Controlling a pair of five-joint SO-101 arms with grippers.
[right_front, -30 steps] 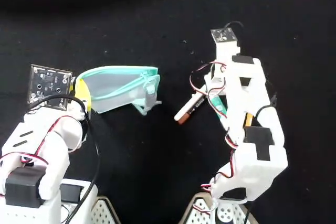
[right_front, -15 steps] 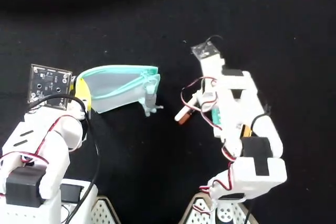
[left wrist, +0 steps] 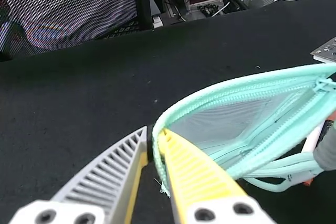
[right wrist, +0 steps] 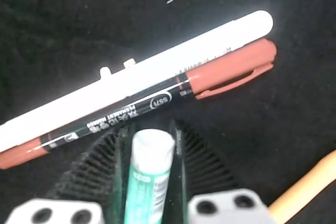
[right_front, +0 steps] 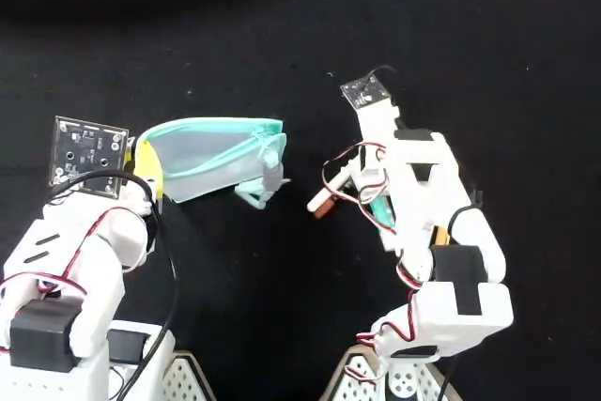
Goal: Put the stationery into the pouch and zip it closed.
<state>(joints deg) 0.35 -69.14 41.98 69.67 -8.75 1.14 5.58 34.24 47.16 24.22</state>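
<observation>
The right arm has swung toward the pouch [right_front: 211,159], its right fingers [right wrist: 205,156] pinching a green-and-white stick [right wrist: 149,166]. A white pen [right wrist: 157,66] and a red-capped marker [right wrist: 231,69] on the desk have shifted along ahead of it. The left fingers [left wrist: 194,171] pinch the pouch's rim, keeping the mouth open, so loading looks imminent.

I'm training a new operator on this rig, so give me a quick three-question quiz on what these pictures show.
1. True or false: the pouch is zipped shut.
2. What does the right tool grip? A) a green-and-white tube B) a pair of scissors C) nothing
3. Fill in: the left tool is shut on the pouch's ____.
Key: 1 false, its mouth gapes open. 2 A. 3 rim.
</observation>
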